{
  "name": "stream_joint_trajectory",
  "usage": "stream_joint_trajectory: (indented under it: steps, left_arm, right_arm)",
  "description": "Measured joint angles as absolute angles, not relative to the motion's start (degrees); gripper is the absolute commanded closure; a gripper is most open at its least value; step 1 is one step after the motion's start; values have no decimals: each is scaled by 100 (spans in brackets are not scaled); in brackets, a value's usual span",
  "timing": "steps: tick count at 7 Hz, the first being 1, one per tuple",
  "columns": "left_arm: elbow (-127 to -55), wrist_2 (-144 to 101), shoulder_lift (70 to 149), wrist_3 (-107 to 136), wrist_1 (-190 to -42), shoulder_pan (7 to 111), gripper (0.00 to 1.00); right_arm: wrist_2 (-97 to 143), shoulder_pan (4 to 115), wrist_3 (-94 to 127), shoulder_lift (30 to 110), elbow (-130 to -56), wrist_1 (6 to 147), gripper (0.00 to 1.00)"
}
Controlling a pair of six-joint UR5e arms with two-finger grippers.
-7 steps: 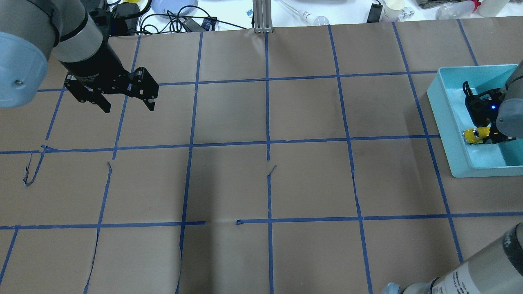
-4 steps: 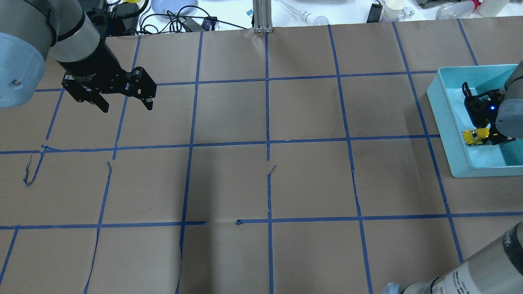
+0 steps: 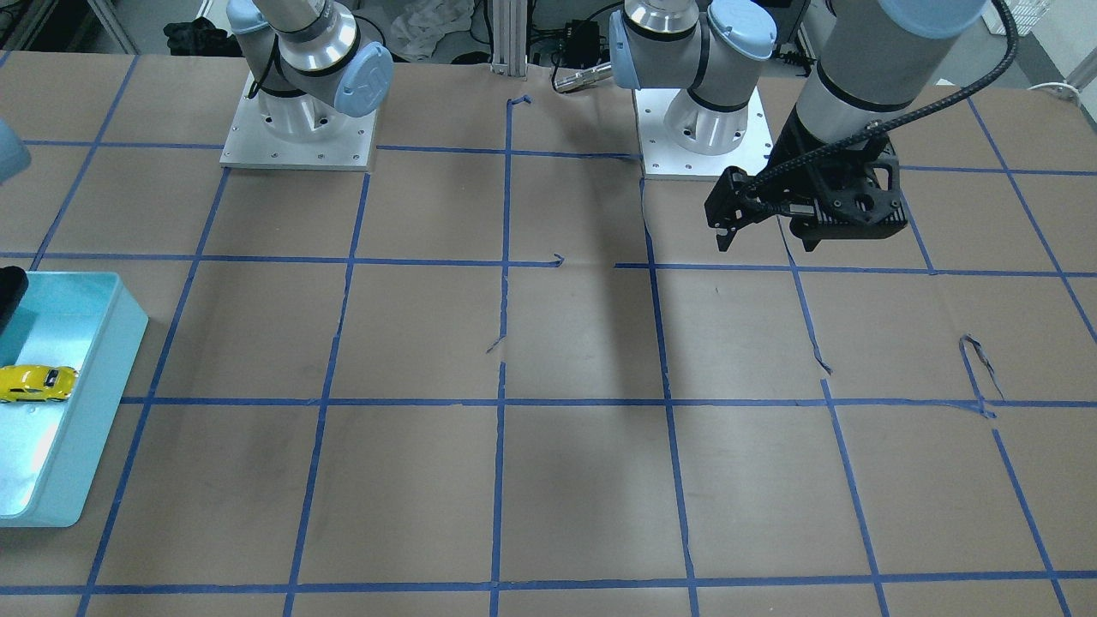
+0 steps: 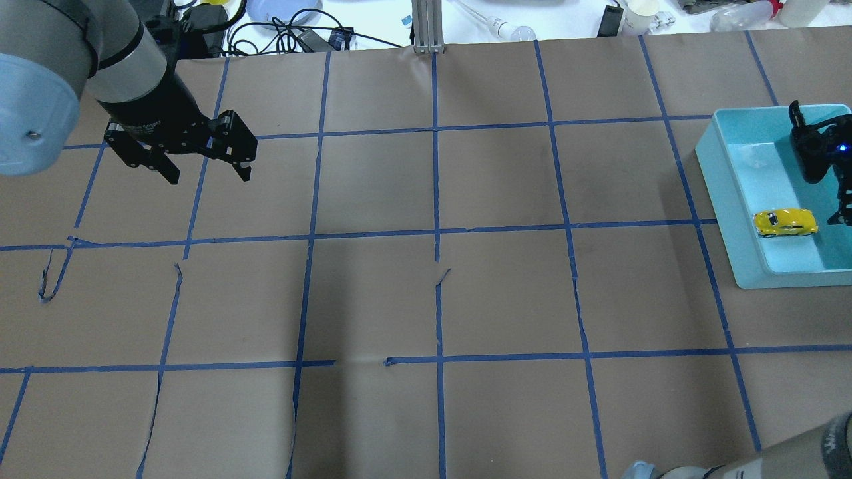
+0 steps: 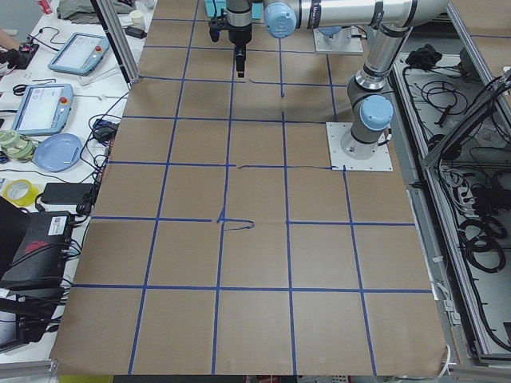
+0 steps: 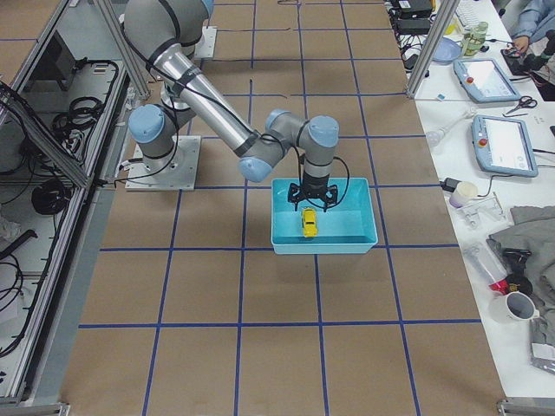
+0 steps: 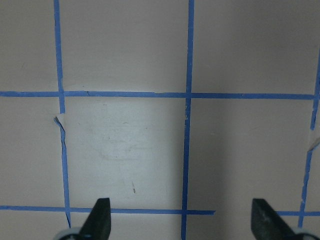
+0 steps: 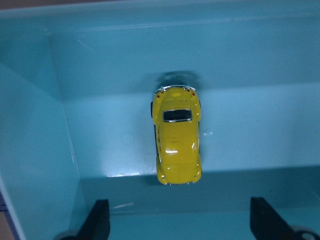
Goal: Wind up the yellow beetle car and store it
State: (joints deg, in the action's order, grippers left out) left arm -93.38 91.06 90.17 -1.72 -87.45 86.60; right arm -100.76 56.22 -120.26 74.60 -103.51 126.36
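Overhead exterior view: a table covered in brown paper (image 4: 432, 299) with a grid of blue tape lines. At the right edge of the frame sits a light blue bin (image 4: 732, 199). The yellow beetle car (image 4: 785, 222) rests on its wheels on the bin's floor, near the bin's left wall. The right gripper (image 8: 180, 222) hangs over the bin, above the car and not touching it. In the right wrist-mounted view its two fingers are spread wide at the bottom corners, with the car lying free in the centre of the frame. In the upper left of the overhead view the left gripper (image 4: 210, 174) hovers above bare paper, well apart from the bin. Its fingers are also spread and hold nothing.
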Motion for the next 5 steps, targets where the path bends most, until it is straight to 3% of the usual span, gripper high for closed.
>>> stream_joint_trajectory:
  steps: [5]
  left_arm:
    - [-9419, 9092, 9038, -122, -8576, 8686, 0]
  right_arm:
    - [-9519, 6351, -10003, 7915, -8334, 10502, 0]
